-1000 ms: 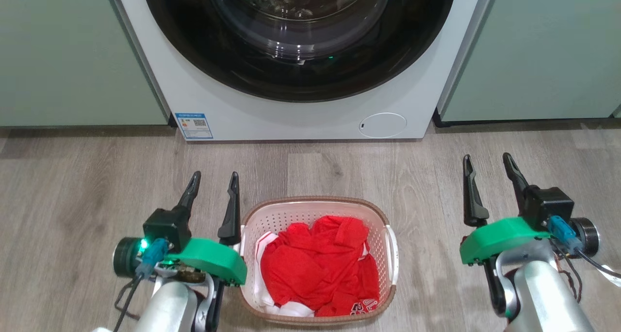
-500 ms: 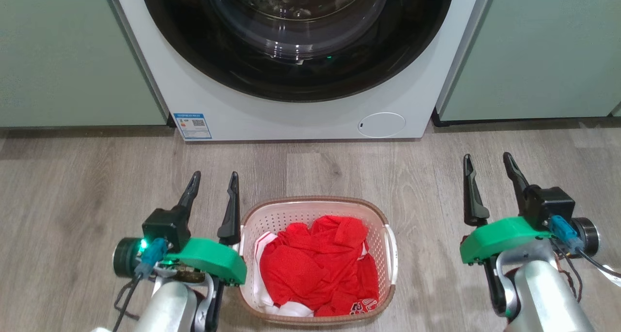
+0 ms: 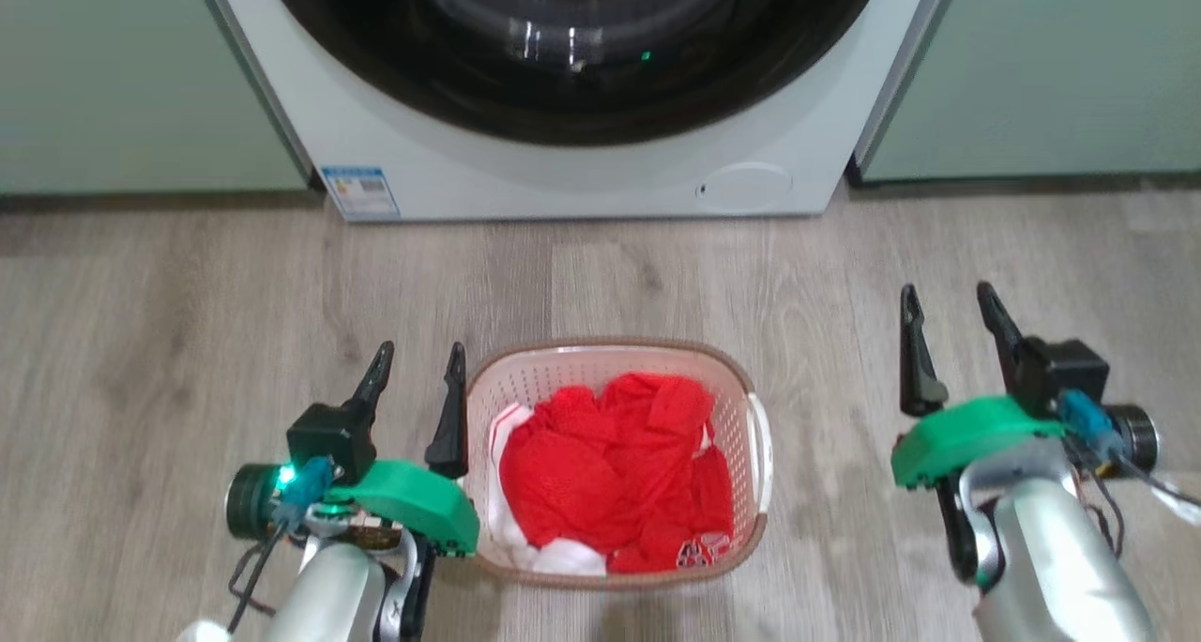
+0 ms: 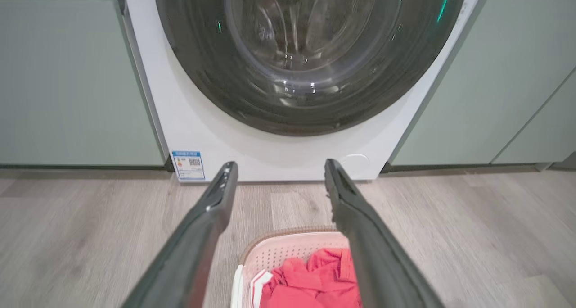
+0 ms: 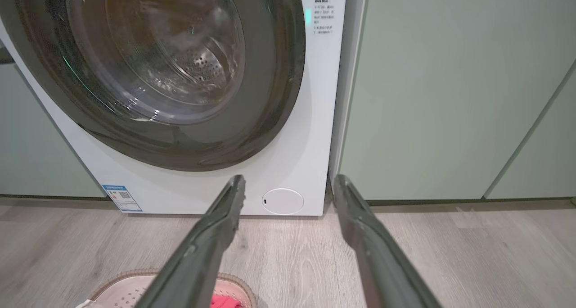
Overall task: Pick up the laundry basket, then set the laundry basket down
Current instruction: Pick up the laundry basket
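Left gripper (image 3: 419, 355): fingers spread, nothing between them. Inner finger looks just beside the rim at the 9 o'clock side of the laundry basket (image 3: 610, 348), but is high above it, not touching. Right gripper (image 3: 946, 295): fingers likewise parted and empty, well apart from the basket at its 3 o'clock, bare floor between.

Basket stands on the wood floor (image 3: 188, 323), low centre in the head view, with the washer (image 3: 563, 177) at its 12 o'clock. Heaped inside are red clothes (image 3: 610, 464) and some white cloth.

Handling, judged: a perforated plastic shell, light and fairly stiff, but likely to flex if squeezed on one wall. The load is soft, adds little weight and may shift. Smooth plastic could slip in a pinch. Best hold looks like the white side handles (image 3: 762, 447) at 3 and 9 o'clock, one per gripper, with the lift kept level.

Room: open floor at the basket's 3 and 9 o'clock, and toward 12 up to the washer front. Green cabinets (image 3: 1032, 60) flank the washer at 10 and 2 o'clock. The right arm has the most ground to cover.
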